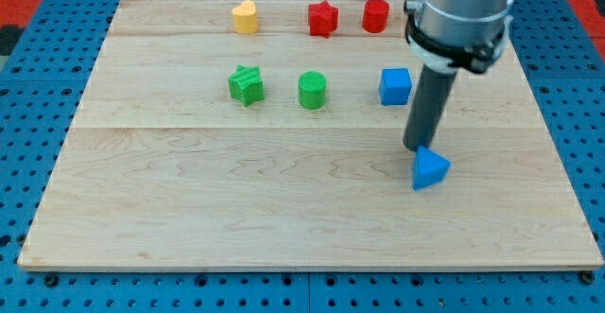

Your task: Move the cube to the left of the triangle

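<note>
The blue cube sits on the wooden board at the view's right of centre. The blue triangle lies below it and slightly to the view's right. My tip ends at the triangle's upper left edge, touching or nearly touching it. The tip is below the cube and apart from it. The dark rod rises from the tip up to the arm's grey body at the view's top right.
A green star and a green cylinder stand to the view's left of the cube. A yellow heart, a red star and a red cylinder line the board's top edge. Blue pegboard surrounds the board.
</note>
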Controlling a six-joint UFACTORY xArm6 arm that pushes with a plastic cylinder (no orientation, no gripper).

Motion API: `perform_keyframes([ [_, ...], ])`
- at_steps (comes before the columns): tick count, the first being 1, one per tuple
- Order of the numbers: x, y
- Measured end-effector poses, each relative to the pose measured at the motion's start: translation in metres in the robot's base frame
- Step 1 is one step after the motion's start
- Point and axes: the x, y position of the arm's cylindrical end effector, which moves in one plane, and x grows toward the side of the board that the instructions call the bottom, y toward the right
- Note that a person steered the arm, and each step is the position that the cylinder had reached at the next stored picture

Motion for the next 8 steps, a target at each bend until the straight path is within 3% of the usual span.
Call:
perform_keyframes([
  [1, 0.038, 0.017],
  [2, 0.031, 0.021],
  [6, -0.137, 0.039],
  [8, -0.127, -0.055],
])
